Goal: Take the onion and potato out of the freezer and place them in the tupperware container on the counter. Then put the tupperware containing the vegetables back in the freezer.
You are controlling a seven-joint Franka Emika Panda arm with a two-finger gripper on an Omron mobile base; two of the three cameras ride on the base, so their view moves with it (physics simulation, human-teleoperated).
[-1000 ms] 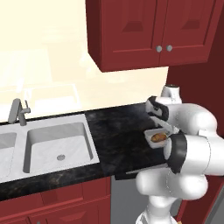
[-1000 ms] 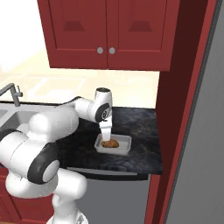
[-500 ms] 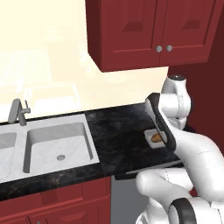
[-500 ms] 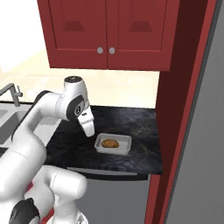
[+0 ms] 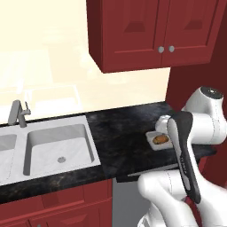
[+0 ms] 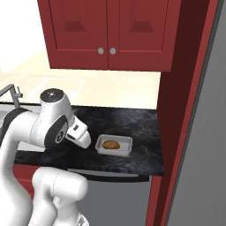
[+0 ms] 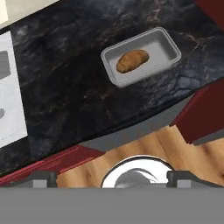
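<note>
The tupperware container (image 6: 126, 140) sits on the black counter (image 6: 137, 121) near its right end, and the brown potato (image 6: 111, 144) lies inside it. In the hand view the container (image 7: 168, 43) with the potato (image 7: 132, 60) is at the top, well away from my gripper (image 7: 113, 178), which is open and empty, its tips spread wide over the counter's front edge. The left base view shows the container (image 5: 151, 135) and potato (image 5: 160, 139) partly behind my arm. The grey freezer (image 6: 203, 145) stands at the far right. The onion is out of view.
A white marbled sink (image 5: 57, 150) with a faucet (image 5: 17, 113) lies left of the dark counter. Dark red upper cabinets (image 5: 155, 31) hang above the container. A red side panel (image 6: 176, 110) separates counter and freezer. A grey appliance front (image 6: 110, 194) sits below the counter.
The hand has pulled back from above the container, toward the counter's front edge and left. The potato stays in the container. The jaws remain open.
</note>
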